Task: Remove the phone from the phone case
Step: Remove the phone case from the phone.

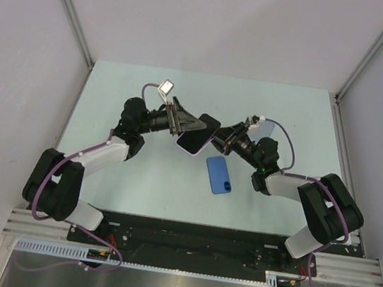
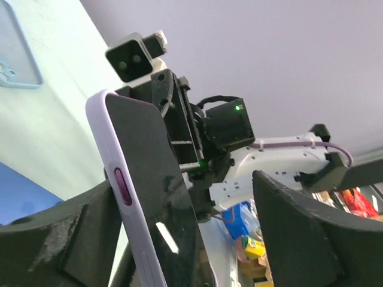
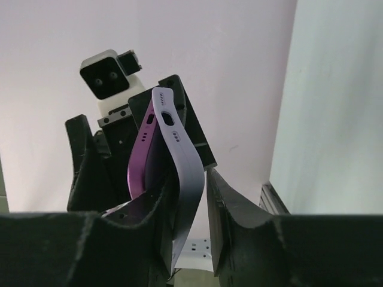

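Top external view: I see both arms reaching toward the middle of the desk [image 1: 129,178]. They meet above it at the phone [image 1: 197,137], which is up in the air and does not touch the desk. The left arm [image 1: 97,152] comes in from the left and the right arm [image 1: 292,186] from the right. Below them on the desk lies a blue flat item [image 1: 219,174]. I cannot tell if it is a phone or only a case.

In the left wrist view the phone turns its dark screen to the camera. The lilac phone case [image 2: 103,137] runs along its edge, with a purple side button in it. The left jaws stand apart. One finger [image 2: 60,239] is just beside the case edge, maybe touching it, and the other finger [image 2: 311,227] is away from the screen, with open space between them. At the top left of this view a pale blue case [image 2: 18,57] lies on the desk.

In the right wrist view I look at the end of the phone that has the ports. At this end the phone is out of the case, beside it. Lower down, the case bends away from the purple body and a gap opens between them. The right jaws are closed on this lower part, and only the case passes between the fingers; one finger is between the case and the phone body. The phone is only partly out of the case.
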